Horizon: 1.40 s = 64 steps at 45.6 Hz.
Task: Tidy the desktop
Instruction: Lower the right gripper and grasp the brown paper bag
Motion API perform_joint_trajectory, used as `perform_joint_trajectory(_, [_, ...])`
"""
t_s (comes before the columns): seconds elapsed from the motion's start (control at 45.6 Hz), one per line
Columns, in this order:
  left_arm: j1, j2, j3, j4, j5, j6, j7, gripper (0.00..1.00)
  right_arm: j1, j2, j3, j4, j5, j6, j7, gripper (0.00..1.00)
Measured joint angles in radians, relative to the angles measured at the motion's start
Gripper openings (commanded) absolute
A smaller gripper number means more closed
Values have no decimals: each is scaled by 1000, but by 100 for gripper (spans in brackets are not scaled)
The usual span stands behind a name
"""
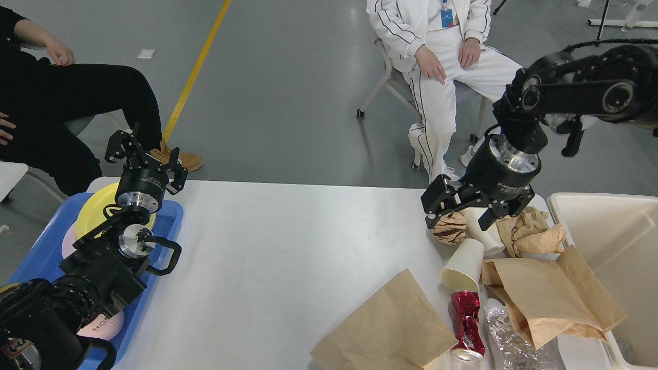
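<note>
Plainly, the right gripper (459,212) hung jaws apart above a crumpled paper ball (449,229) and a white cup (483,232) on the desktop (288,257). It ought to centre on one item before closing. The left gripper (144,156) sat open over the blue tray (169,226).

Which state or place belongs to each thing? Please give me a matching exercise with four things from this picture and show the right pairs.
Things:
1. crushed red can
2. yellow plate
3. right gripper
4. flat brown paper bag

Places or states:
A. in the blue tray
B. open above the crumpled paper ball
C. lying at the near edge of the desktop
D. dented, beside a tipped paper cup

Pairs: 1-D, 2-A, 3-B, 4-C
</note>
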Motion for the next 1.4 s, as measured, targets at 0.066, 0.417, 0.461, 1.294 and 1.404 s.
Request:
perform_joint_trajectory(0.066, [0,0,0,0,0,0,0,96,-51,0,1,1,-18,-35,-7,100])
perform_joint_trajectory(0.417, [0,0,0,0,0,0,0,96,-259,55,14,-9,-60,-177,-9,100])
perform_joint_trajectory(0.461, [0,0,0,0,0,0,0,96,-279,63,19,-12,-60,-184,-9,100])
perform_joint_trajectory(1.294, [0,0,0,0,0,0,0,96,-471,207,46,-156,-57,-219,-9,0])
perform_joint_trajectory(1.404, [0,0,0,0,0,0,0,96,-474,207,48,-150,-54,-212,-9,0])
